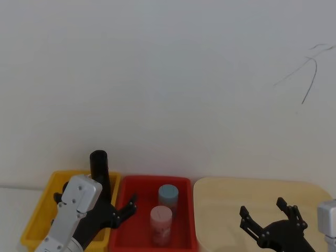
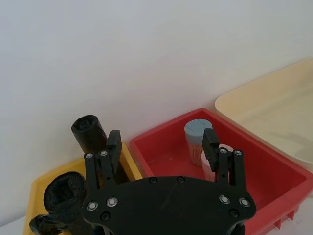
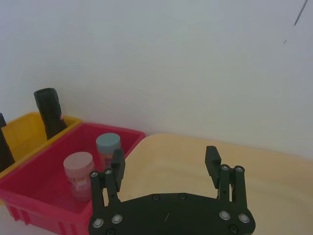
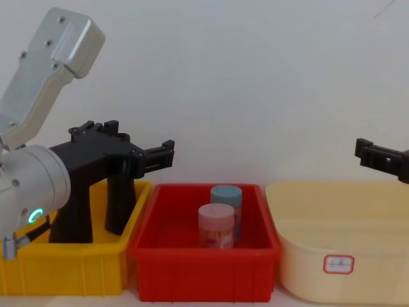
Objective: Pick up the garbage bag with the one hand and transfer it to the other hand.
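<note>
At the left of the chest view, our left gripper (image 2: 162, 143) hovers over the yellow bin (image 4: 64, 275). Its fingers are spread wide and hold nothing. We judge they are set to straddle the garbage bag (image 2: 63, 193), which stands leaning in that bin at the lower left, just in front of the slimmer black tube (image 1: 98, 163). At the right edge, our right gripper (image 3: 165, 160) hangs above the cream tub (image 4: 339, 224), fingers also apart. It is probably placed there to receive the bag.

black garbage bag (image 2: 63, 193), yellow bin (image 4: 64, 275), red bin (image 4: 204, 276), cream tub (image 4: 383, 272)
</note>
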`<act>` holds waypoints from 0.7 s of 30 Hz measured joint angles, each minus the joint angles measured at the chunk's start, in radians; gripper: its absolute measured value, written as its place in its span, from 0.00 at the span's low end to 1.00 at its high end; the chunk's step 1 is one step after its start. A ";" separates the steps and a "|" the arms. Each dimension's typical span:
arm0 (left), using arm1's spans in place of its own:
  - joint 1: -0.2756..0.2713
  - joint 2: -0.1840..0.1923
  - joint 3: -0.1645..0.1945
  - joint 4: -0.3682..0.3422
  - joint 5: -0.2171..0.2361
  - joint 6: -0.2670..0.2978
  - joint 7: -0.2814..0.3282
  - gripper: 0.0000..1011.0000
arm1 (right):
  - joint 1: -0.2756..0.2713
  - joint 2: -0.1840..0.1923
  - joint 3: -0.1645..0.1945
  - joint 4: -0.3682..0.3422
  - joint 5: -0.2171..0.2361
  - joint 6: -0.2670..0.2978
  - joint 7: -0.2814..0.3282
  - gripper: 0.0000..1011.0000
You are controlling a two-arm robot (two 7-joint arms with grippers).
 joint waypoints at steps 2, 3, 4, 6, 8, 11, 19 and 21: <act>0.000 0.000 0.000 0.000 0.000 0.000 0.000 0.99 | 0.000 0.000 0.000 0.000 0.000 0.000 0.000 0.99; 0.000 0.000 0.000 0.000 0.000 0.000 0.000 0.99 | 0.000 0.000 0.000 0.000 0.000 0.000 0.000 0.99; 0.000 0.000 0.000 0.000 0.000 0.000 0.000 0.99 | 0.000 0.000 0.000 0.000 0.000 0.000 0.000 0.99; 0.000 0.000 0.000 0.000 0.000 0.000 0.000 0.99 | 0.000 0.000 0.000 0.000 0.000 0.000 0.000 0.99; 0.000 0.000 0.000 0.000 0.000 0.000 0.000 0.99 | 0.000 0.000 0.000 0.000 0.000 0.000 0.000 0.99; 0.000 0.000 0.000 0.000 0.000 0.000 0.000 0.99 | 0.000 0.000 0.000 0.000 0.000 0.000 0.000 0.99; 0.000 0.000 0.000 0.000 0.000 0.000 0.000 0.99 | 0.000 0.000 0.000 0.000 0.000 0.000 0.000 0.99; 0.000 0.000 0.000 0.000 0.000 0.000 0.000 0.99 | 0.000 0.000 0.000 0.000 0.000 0.000 0.000 0.99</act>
